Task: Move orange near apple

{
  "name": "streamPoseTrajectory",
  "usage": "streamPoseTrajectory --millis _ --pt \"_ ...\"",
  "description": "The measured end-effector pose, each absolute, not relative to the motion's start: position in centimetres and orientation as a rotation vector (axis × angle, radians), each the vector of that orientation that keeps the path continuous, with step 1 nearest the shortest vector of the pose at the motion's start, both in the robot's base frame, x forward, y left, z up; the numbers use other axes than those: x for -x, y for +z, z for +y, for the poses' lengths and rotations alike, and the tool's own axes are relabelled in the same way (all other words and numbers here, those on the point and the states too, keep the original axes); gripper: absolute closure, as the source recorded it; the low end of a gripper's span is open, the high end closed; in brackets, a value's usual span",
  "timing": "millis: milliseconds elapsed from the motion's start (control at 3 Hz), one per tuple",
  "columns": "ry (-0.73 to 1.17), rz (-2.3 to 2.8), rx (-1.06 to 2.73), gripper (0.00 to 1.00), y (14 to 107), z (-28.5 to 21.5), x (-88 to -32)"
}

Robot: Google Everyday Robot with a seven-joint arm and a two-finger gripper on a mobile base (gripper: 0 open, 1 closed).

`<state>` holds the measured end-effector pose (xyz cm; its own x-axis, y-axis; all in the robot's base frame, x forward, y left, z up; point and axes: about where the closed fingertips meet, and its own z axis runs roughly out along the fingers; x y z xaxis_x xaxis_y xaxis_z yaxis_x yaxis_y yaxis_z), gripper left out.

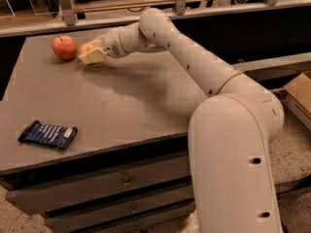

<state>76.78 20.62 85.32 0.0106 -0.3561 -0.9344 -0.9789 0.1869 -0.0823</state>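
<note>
Snack packet (47, 134), dark blue, lies front left on the table (146, 106), well apart from the work. Apple (64, 47) sits at the far left corner. Just beside it on the right is the orange (86, 47), apparently clamped in the gripper (90, 54); contact with the table is unclear. Step in hand: placement. Next move calls for lowering, letting go, and retreating without nudging the apple.
</note>
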Motion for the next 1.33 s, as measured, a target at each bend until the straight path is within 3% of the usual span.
streamPoseTrajectory --millis 1333 --pt "0.862 1.517 1.354 0.10 84.71 22.41 -76.51"
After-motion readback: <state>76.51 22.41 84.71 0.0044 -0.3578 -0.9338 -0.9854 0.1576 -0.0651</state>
